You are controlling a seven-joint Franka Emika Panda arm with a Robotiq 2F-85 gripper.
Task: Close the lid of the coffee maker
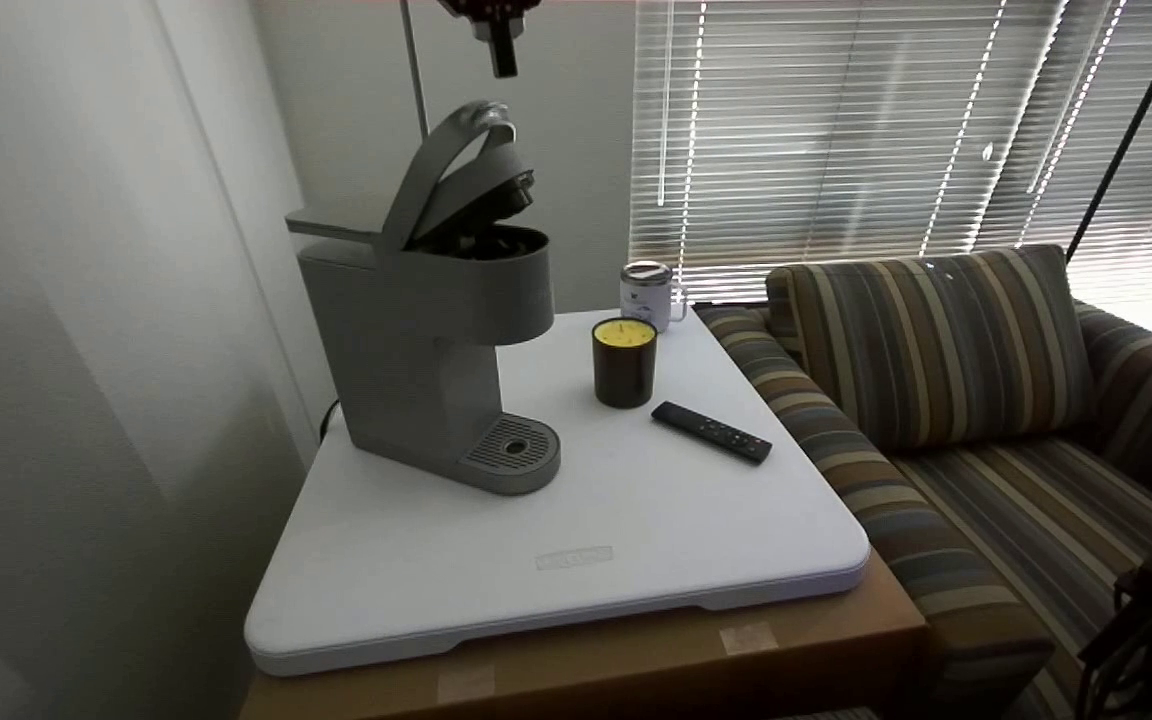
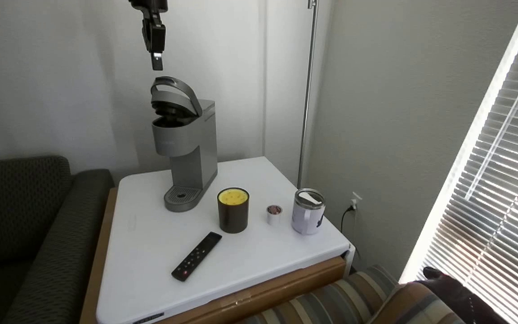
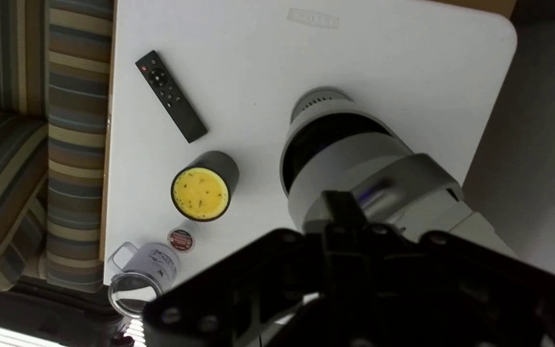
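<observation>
The grey coffee maker [image 1: 416, 330] stands upright on the white table and shows in both exterior views [image 2: 189, 171]. Its lid [image 1: 476, 180] is raised and tilted back, with the dark underside and the brew opening showing below it. The lid shows also in an exterior view [image 2: 171, 96] and from above in the wrist view [image 3: 350, 156]. My gripper [image 1: 503, 55] is shut and empty, pointing down a little above the raised lid; it shows also in an exterior view [image 2: 157, 62]. In the wrist view the fingertips [image 3: 342, 205] overlap the lid's picture, apart from it.
A dark jar with yellow contents [image 2: 233, 217], a black remote [image 2: 197, 256], a small pod [image 2: 274, 216] and a lidded mug [image 2: 307, 213] stand or lie on the white table [image 1: 576, 520]. A wall is close behind the machine. A striped sofa [image 1: 936, 350] adjoins the table.
</observation>
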